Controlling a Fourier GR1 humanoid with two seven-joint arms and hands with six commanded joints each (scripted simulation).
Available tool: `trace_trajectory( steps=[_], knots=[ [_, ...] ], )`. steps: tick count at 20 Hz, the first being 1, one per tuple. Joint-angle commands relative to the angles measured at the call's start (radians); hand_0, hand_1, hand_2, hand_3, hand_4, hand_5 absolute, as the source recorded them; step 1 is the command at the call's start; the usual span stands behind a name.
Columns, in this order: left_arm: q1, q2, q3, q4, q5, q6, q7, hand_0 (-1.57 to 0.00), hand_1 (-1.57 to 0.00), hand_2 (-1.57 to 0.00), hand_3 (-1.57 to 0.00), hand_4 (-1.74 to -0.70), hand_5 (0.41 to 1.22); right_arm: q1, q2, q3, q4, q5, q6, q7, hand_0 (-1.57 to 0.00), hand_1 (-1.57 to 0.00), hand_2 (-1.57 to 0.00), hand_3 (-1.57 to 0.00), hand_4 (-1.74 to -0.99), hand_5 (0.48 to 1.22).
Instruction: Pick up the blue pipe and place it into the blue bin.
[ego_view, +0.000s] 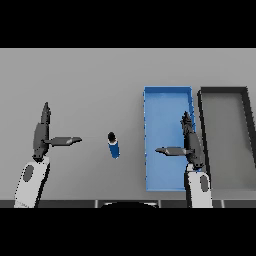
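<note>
Blue marks both of the task's things in the head view, and neither has yet been brought to the other. The blue pipe (113, 144) is seen standing or lying on the grey table (90, 75), untouched, between the two hands: just beyond the thumb tip of the left hand (41, 135), and well apart from the right hand (190, 142), on that hand's thumb side. No finger is laid on it.

The left hand is held with fingers straight and thumb stretched toward the pipe, nothing being gripped. The right hand is likewise spread, fingers straight and thumb out, and it is placed over the blue bin (167, 91), whose floor shows bare around it. A dark grey bin (222, 90) is set just beside the blue one, on the outer side of the right hand.

By this showing nothing of the task is judged done: the pipe is still to be reached, grasped, lifted, carried across to the blue bin and released inside.
</note>
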Motion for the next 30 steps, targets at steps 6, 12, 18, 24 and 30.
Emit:
trace_trajectory(
  steps=[6,12,18,24,30],
  knots=[
    [0.007,0.003,0.005,0.003,0.005,-0.008,-0.020,0.00,0.00,0.00,0.00,-1.07,0.591,0.002,0.013,0.012,-0.006,0.010,-0.009,-0.003,0.00,0.00,0.00,0.00,-1.225,0.617],
    [0.004,0.207,-0.058,-0.002,0.046,-0.369,-0.101,0.00,0.00,0.00,0.00,-1.08,0.591,0.092,-0.097,0.118,-0.119,0.158,0.047,-0.053,0.00,0.00,0.00,0.00,-1.215,0.618],
    [0.040,0.236,-0.099,-0.064,0.060,-0.460,-0.134,0.00,0.00,0.00,0.00,-1.10,0.583,0.102,-0.113,0.123,-0.144,0.184,0.037,-0.038,0.00,0.00,0.00,0.00,-1.187,0.600],
    [0.075,0.203,-0.221,-0.159,0.027,-0.534,-0.101,0.00,0.00,0.00,0.00,-1.16,0.497,0.088,-0.110,0.134,-0.133,0.185,0.049,-0.051,0.00,0.00,0.00,0.00,-1.208,0.612],
    [0.056,0.107,-0.311,-0.153,-0.090,-0.488,-0.096,0.00,0.00,0.00,0.00,-1.19,0.464,0.132,-0.106,0.140,-0.166,0.188,0.045,-0.051,0.00,0.00,0.00,0.00,-1.223,0.620]
  ],
)
